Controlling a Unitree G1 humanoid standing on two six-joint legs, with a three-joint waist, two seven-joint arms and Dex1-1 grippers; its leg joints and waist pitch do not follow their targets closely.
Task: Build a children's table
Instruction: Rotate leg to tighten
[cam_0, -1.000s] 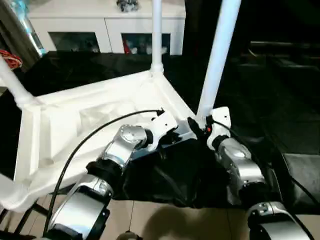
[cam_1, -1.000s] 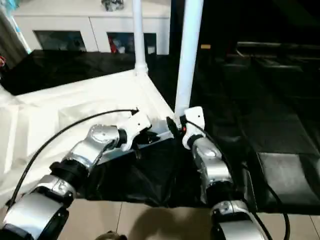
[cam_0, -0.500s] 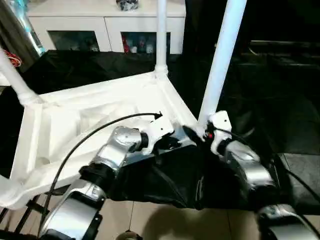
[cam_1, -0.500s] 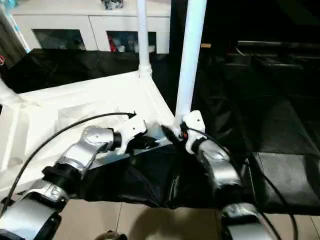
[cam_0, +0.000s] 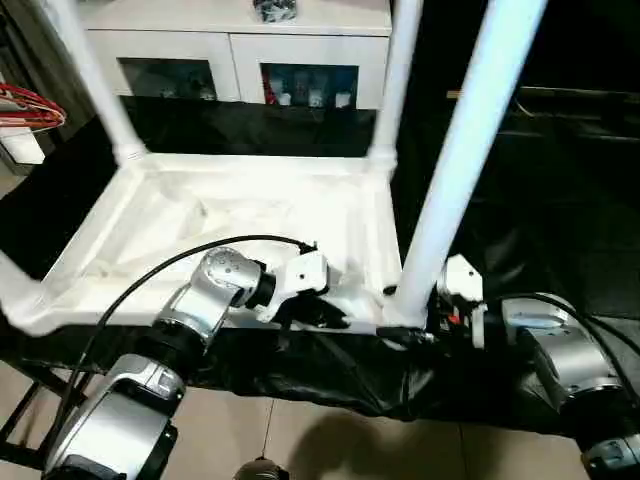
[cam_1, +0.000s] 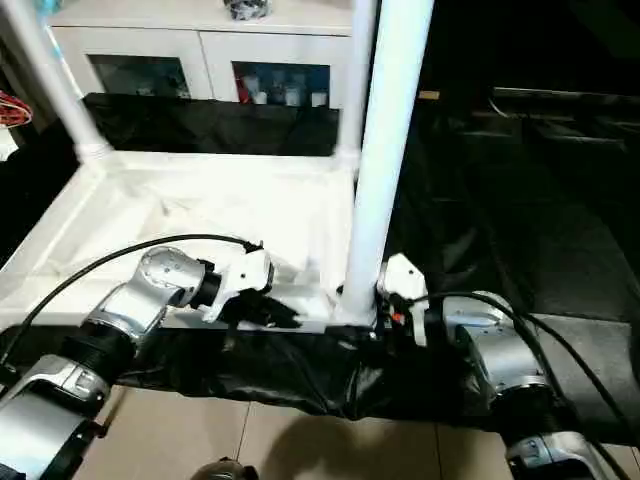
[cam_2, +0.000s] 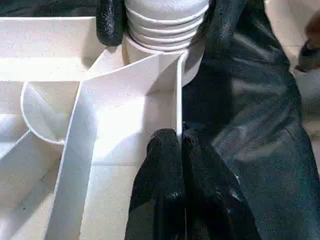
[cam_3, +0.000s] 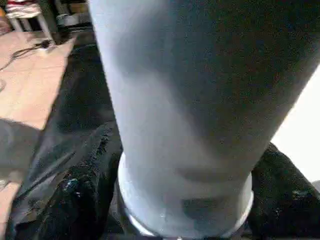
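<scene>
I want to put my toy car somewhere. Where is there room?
The middle of the upturned tabletop, between the far legs, is bare. The near right corner is crowded: the left gripper pinches the rim and the right gripper surrounds the near leg.

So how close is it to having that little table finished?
Nearly there, it seems. The tabletop lies upside down with the far legs upright in their corner sockets. The right gripper brackets the base of the near leg; the left gripper pinches the tabletop's rim. Left: seating that leg firmly and flipping the table.

Upright legs (cam_0: 470, 160) block tabletop (cam_0: 250, 215) corners; ribbed middle open; right tool (cam_3: 180, 220) straddles nearest leg.
</scene>
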